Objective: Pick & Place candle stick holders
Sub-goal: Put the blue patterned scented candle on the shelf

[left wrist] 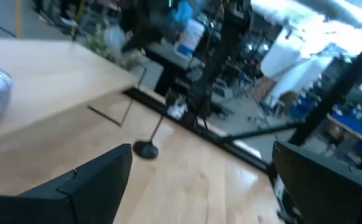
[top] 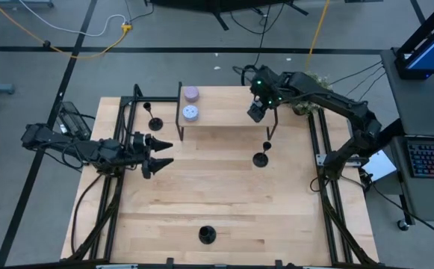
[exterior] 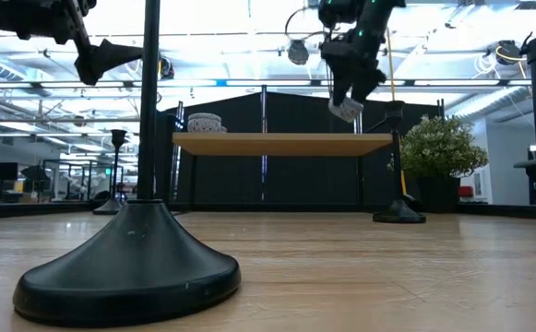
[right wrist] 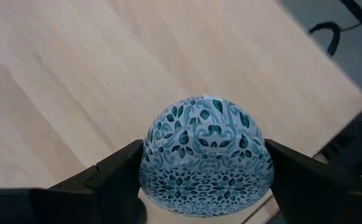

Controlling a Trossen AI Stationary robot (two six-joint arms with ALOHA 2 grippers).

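Observation:
Three black candle stick holders stand on their round bases on the wooden table: one at the far left (top: pixel 155 123), one right of centre (top: pixel 261 158) and one by the near edge (top: pixel 207 235), whose base looms large in the low view (exterior: pixel 129 263). My right gripper (top: pixel 255 113) hangs over the raised wooden shelf (top: pixel 231 104), shut on a round tin with a teal flower pattern (right wrist: pixel 205 155). At the table's left side my left gripper (top: pixel 161 153) is held level and open, touching nothing, and faces the right-of-centre holder (left wrist: pixel 146 149). My right gripper pinches the patterned tin by two opposite sides of its round wall (right wrist: pixel 148 168) between its two fingers (right wrist: pixel 115 174). The fingers come slanting down from above. The tin (exterior: pixel 345 109) hangs clear above the shelf top.
A lilac tin (top: pixel 191 93) and a pale blue tin (top: pixel 190 113) sit on the shelf's left end. Black frame rails (top: pixel 317 149) run along both table sides. A potted plant (exterior: pixel 443 148) stands at the far right. Bare wood lies between the holders.

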